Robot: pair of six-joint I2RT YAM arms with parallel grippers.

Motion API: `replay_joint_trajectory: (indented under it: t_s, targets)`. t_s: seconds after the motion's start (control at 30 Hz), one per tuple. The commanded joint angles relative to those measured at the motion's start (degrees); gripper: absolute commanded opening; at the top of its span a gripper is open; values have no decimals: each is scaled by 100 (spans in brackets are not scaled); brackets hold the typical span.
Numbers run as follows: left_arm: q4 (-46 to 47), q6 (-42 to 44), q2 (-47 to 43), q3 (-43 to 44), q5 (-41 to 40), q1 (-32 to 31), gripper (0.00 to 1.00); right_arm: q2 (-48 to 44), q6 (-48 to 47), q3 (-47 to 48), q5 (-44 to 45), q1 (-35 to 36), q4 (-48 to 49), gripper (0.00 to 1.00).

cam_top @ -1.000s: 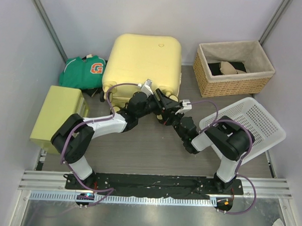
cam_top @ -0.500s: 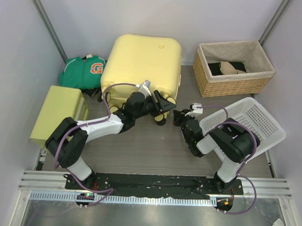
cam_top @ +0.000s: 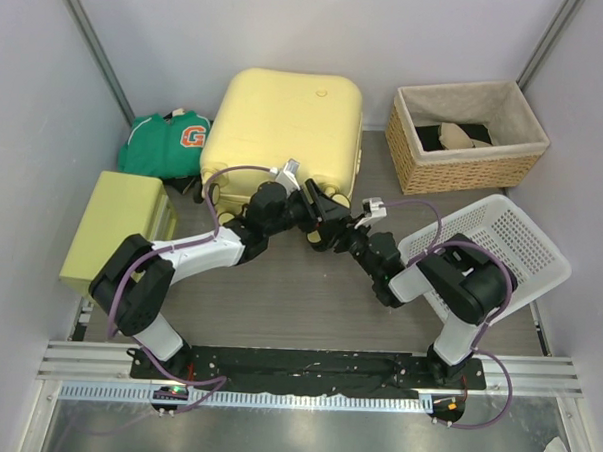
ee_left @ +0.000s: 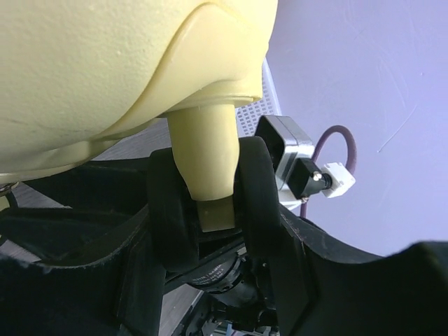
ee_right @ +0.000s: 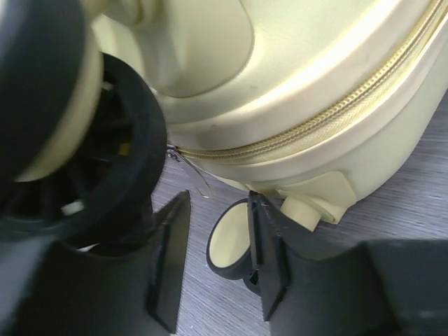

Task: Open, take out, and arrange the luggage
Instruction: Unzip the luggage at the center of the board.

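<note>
Luggage (cam_top: 284, 125) flat at back-centre of worktop (cam_top: 298, 306), both arms in at its near wheel edge.
L gripper (ee_left: 208, 161) clamped on a pale wheel stem (ee_left: 204, 133) under the shell, fingers (ee_left: 168, 210) tight either side. R gripper (ee_right: 218, 199) approx half open just below the zip line; small wheel (ee_right: 227, 252) sits beyond the fingertips, not squeezed.

My right gripper (cam_top: 335, 232) back against the near right corner of the luggage (cam_top: 284, 125), after swinging clear to the right of it half a second ago, jaws — shut through that swing — now standing apart, my left arm (cam_top: 195, 249) with its elbow drawn slightly farther from the luggage
</note>
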Motion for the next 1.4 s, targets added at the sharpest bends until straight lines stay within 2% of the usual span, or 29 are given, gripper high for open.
replay_joint_trajectory:
  t_s: [0.0,0.07,0.4,0.63,1.0,1.37]
  targets:
    - [1464,-259,-498,402,358,-71,0,214,107,448,-250,-10,2150,51]
    - [1490,-267,-472,437,367,-124,0,311,133,502,-241,-27,2150,54]
    - [1604,-347,-436,385,349,-186,0,267,89,651,-628,-36,2150,51]
    - [1639,-373,-357,411,323,-282,0,320,116,853,-672,-36,2150,45]
    - [1780,-452,-269,411,279,-388,0,320,98,1047,-654,8,2150,44]
    - [1885,-505,-260,411,235,-414,0,311,19,1038,-532,131,2150,36]
